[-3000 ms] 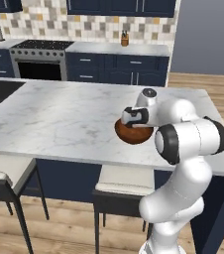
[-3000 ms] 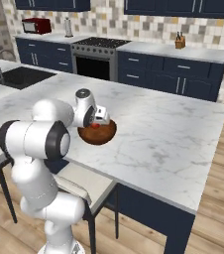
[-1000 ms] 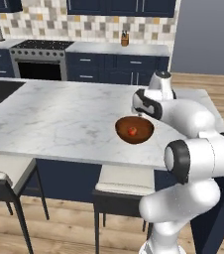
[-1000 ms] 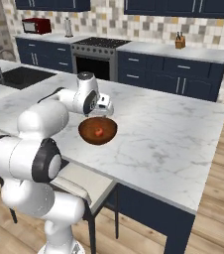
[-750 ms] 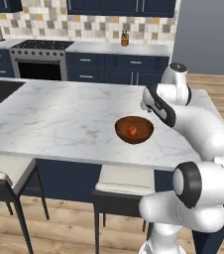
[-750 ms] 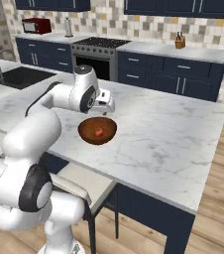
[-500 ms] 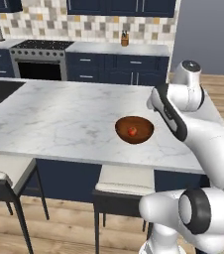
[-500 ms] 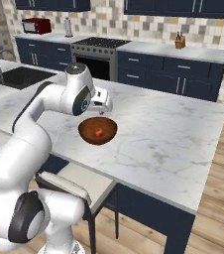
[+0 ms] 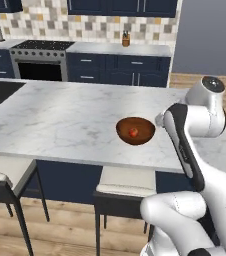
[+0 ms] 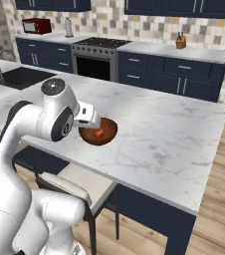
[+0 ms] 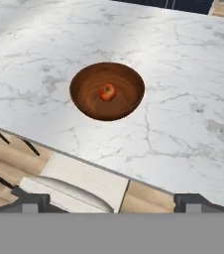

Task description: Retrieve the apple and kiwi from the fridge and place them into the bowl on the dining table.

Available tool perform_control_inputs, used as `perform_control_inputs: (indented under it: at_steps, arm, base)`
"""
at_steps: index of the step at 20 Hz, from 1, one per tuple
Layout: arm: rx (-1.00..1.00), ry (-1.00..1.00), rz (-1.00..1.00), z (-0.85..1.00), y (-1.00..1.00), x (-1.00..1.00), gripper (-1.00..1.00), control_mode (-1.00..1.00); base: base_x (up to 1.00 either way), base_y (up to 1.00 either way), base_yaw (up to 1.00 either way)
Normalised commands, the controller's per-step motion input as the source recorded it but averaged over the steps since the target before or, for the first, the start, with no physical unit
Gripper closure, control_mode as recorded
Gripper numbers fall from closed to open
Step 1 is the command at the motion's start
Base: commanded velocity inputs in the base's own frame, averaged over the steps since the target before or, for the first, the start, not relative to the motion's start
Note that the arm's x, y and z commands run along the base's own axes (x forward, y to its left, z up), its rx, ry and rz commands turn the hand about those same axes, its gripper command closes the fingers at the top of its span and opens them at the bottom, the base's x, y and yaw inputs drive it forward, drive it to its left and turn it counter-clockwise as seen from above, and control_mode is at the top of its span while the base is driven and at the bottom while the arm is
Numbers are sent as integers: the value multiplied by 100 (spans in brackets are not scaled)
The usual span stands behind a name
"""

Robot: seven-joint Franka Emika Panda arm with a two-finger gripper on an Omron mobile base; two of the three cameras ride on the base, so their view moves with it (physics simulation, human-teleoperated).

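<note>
1 apple [image 11: 107, 92] in the brown bowl [image 11: 86, 101] near the dining table [image 11: 183, 74] front edge, my gripper [image 11: 109, 202] spread wide, empty, above the stools.

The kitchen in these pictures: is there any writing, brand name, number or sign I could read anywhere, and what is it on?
None: no readable text shows in any view.
The bowl and the apple in it carry no label.
The dining table top shows grey veins, no writing.
The stove, the red toaster and the navy cabinets show no brand or number; any marks there are too small to tell.
</note>
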Motion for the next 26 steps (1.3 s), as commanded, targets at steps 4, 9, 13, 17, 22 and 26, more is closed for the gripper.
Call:
perform_control_inputs:
  at_steps: [4, 9, 13, 17, 22, 26]
  arm:
    - [0, -7, 8, 0, 11, -100, -100, -100]
    - [0, 0, 0, 0, 0, 0, -100, 100]
    - [0, 0, 0, 0, 0, 0, -100, 100]
    - [0, 0, 0, 0, 0, 0, -100, 100]
    - [0, 0, 0, 0, 0, 0, -100, 100]
    - [0, 0, 0, 0, 0, 0, -100, 100]
  base:
    - [0, 0, 0]
    - [-89, -28, -14]
    - [-46, -78, -48]
    - [4, -100, -48]
    - [46, -100, -35]
    - [72, -100, -24]
